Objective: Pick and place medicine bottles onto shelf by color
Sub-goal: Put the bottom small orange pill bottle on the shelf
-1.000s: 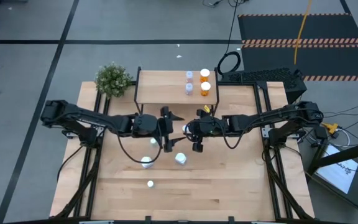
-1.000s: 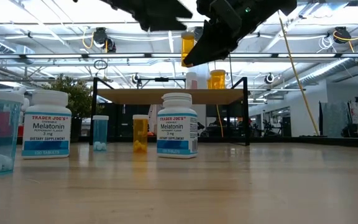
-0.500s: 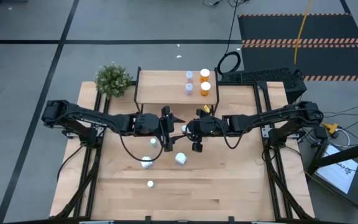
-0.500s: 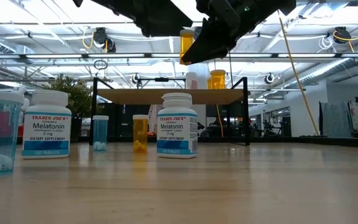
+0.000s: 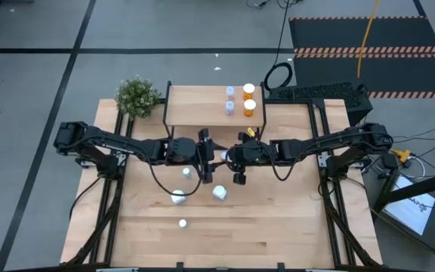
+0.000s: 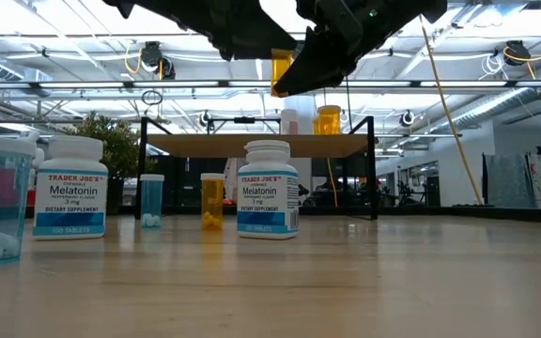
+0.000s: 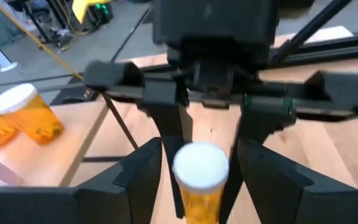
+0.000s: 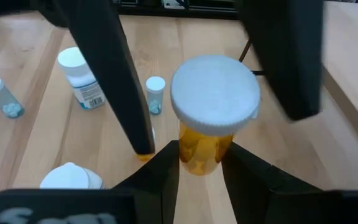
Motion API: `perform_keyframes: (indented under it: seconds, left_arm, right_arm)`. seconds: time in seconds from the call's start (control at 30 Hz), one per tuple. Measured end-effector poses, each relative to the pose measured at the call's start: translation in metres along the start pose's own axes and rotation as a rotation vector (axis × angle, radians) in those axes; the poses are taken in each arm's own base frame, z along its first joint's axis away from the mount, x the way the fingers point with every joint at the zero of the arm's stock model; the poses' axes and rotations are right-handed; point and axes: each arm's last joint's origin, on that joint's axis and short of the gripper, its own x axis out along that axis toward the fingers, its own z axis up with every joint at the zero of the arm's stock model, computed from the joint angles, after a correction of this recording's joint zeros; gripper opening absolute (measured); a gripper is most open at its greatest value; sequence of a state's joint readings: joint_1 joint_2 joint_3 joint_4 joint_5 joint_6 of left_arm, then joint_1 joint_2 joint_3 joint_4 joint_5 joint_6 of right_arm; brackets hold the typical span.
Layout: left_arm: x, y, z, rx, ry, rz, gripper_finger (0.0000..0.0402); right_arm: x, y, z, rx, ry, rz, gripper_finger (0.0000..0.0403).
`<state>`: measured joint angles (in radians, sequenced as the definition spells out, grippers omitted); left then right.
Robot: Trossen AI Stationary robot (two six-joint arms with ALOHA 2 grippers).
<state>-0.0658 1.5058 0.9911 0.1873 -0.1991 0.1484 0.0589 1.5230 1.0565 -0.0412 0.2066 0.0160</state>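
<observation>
Above the middle of the table point(image 5: 278, 227), just in front of the shelf point(image 5: 202, 106), a handover looks under way. The right gripper point(image 8: 199, 163) is clamped on the body of an orange medicine bottle point(image 8: 205, 146) held aloft, while the left gripper point(image 7: 199, 163) brackets it with fingers part open, not visibly touching. Next, the left fingers need to pinch the bottle before the right lets go.

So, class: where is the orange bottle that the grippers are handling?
The orange bottle is in mid-air above the table centre, between left gripper and right gripper, just before the shelf.
</observation>
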Motion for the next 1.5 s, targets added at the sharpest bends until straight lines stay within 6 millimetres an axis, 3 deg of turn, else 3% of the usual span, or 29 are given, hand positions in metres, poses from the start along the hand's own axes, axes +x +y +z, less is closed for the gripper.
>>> perform_keyframes:
  seconds: [0.83, 1.33, 1.5]
  left_arm:
    - [-0.0001, -0.0006, -0.0006, 0.012, 0.004, -0.021, 0.0144]
    - [-0.0001, -0.0007, -0.0006, 0.013, 0.004, -0.023, 0.0138]
    - [-0.0001, -0.0008, -0.0006, 0.014, 0.003, -0.024, 0.0135]
  right_arm:
    - [0.0, 0.0, -0.0001, -0.002, 0.001, 0.001, 0.0107]
    - [0.0, 0.0, 0.0, -0.002, 0.0, 0.001, 0.0108]
    - [0.0, 0.0, 0.0002, 0.006, -0.002, 0.0, 0.0128]
